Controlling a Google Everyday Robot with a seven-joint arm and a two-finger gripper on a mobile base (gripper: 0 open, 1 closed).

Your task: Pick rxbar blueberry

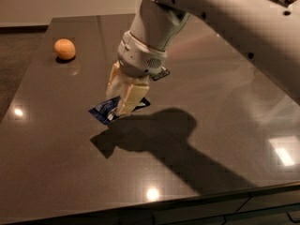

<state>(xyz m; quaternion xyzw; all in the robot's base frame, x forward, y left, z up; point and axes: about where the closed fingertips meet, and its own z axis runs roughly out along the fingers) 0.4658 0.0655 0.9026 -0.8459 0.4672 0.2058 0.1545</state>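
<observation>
- The gripper (pixel 117 104) hangs low over the middle of the dark bench (pixel 211 125), its cream fingers (pixel 130 96) clamped across the rxbar blueberry (pixel 102 111), whose blue ends stick out either side.
- The bar looks light, flat and slick-wrapped; a grip across its middle seems soundest.
- An orange (pixel 64 48) sits well apart, and a small dark bar (pixel 160 74) lies behind the wrist; bench edges are distant, leaving room above.

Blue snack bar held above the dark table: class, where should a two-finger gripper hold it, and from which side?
Pinch the flat dark blue wrapped bar across its narrow width, mid-length, from straight above; it is now held up off the dark table. The cream gripper stands over its middle.
</observation>
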